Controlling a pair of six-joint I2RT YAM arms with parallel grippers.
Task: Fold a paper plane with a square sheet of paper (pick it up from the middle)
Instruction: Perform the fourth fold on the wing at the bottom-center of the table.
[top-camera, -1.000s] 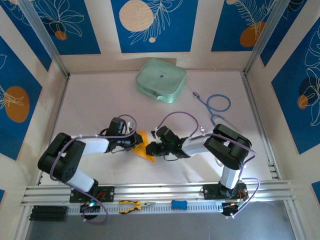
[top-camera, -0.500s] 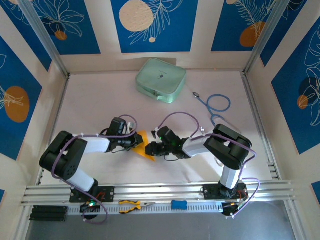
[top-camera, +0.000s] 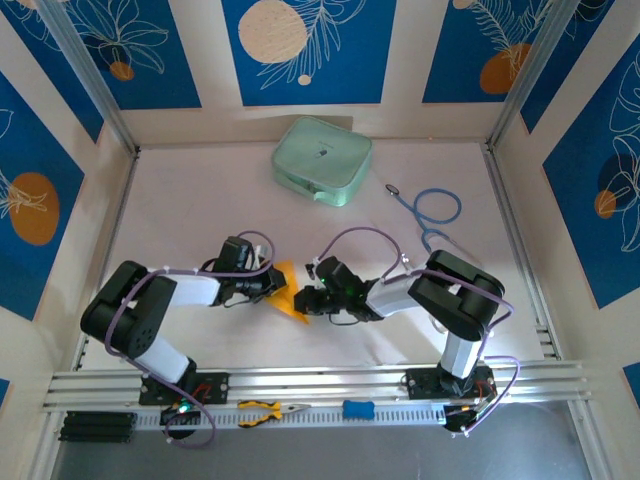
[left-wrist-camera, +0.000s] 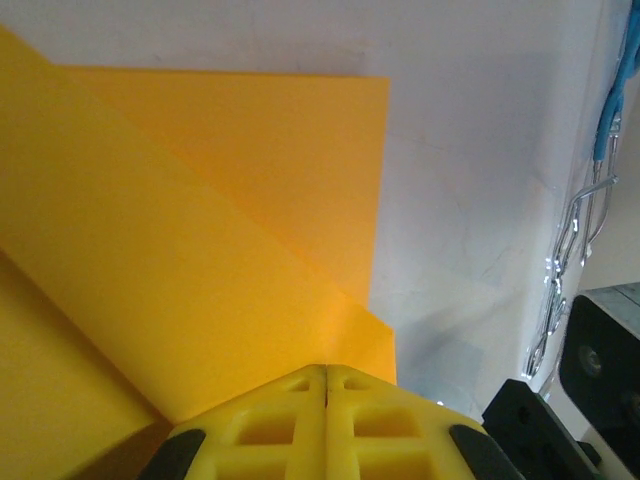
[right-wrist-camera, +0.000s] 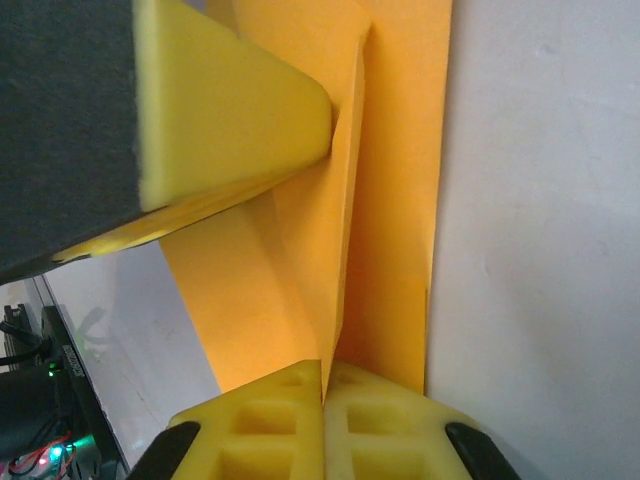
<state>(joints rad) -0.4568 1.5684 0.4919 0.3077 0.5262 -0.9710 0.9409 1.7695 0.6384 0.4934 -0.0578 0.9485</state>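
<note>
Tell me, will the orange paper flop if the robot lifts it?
Probably floppy: the orange paper is thin, though its folded creases may stiffen it somewhat. It likely weighs almost nothing, so a push would slide it. It could crumple where the left end effector and right end effector pinch it.

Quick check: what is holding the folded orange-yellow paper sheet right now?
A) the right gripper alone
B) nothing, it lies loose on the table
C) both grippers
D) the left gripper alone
C: the left gripper and the right gripper each pinch an edge of the folded orange-yellow paper sheet between closed jaws.
</note>
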